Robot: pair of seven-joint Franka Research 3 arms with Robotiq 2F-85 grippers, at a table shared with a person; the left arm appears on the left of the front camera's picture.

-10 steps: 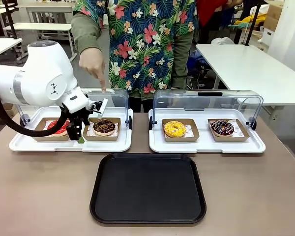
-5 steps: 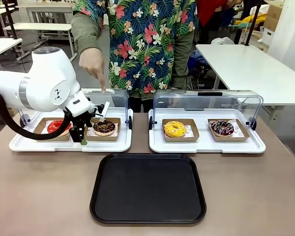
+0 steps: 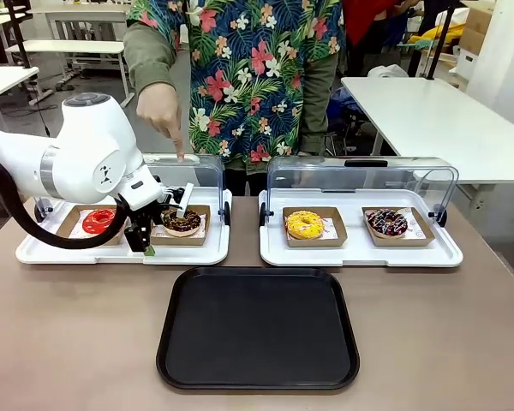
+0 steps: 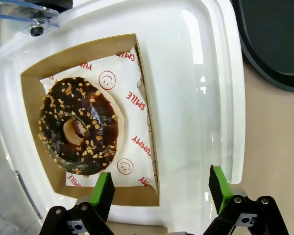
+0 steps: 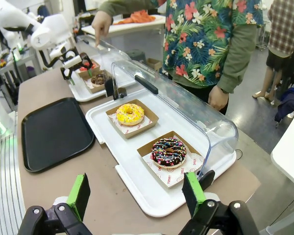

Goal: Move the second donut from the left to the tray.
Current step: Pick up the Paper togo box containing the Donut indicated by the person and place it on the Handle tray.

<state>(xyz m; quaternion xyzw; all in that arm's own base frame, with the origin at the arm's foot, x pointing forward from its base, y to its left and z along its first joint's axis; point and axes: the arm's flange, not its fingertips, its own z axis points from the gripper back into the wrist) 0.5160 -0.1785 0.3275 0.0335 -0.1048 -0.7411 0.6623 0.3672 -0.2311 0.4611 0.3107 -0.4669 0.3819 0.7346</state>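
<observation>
Brown table [image 3: 68, 342], big black tray [image 3: 257, 330] near-centre with nothing on it. Far left, white tray [image 3: 188, 255] with its clear lid [image 3: 207, 174] up, and in there the chocolate donut [image 4: 79, 131] in its cardboard holder [image 4: 29, 127], second from the left. Right above it, left gripper [image 4: 160, 181], fingers spread wide: one at the holder's edge, the other over bare white plastic. Over by the right end, right gripper [image 5: 136, 188], spread too, holding nothing. Could easily pinch just cardboard or paper from there and tip the donut out.

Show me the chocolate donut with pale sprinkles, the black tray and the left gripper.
chocolate donut [image 4: 102, 128], left wrist view, on the frosted ring.
black tray [image 3: 257, 330], front view, on its bare middle.
left gripper [image 4: 160, 172], left wrist view, midway between its fingertips.
</observation>
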